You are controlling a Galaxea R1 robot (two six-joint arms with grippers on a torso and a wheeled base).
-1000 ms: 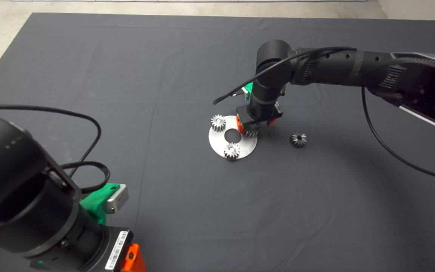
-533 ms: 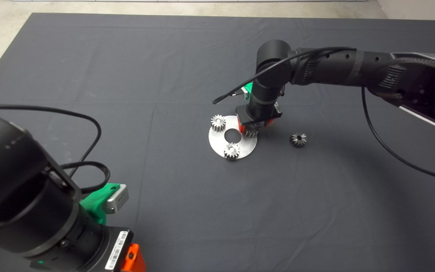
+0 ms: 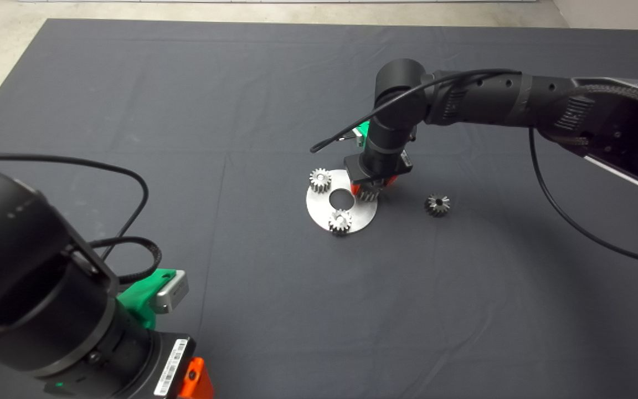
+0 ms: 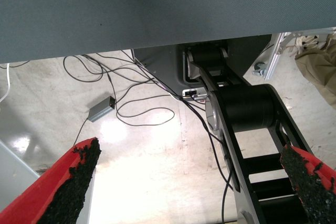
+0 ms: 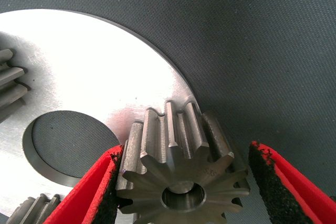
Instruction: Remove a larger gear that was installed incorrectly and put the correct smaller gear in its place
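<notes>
Right wrist view: right gripper (image 5: 181, 182) straddles the larger gear (image 5: 181, 166) on the round plate (image 5: 105, 77), one pad touching, not clamped; left gripper (image 4: 184, 182) wide

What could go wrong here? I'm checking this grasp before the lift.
The right gripper straddles the larger gear off-centre: one pad touches it and the other stands apart, so closing may shove or tilt the gear. The plate seems to lie loose on the mat and might shift or lift along. The left gripper waits at lower left.
</notes>
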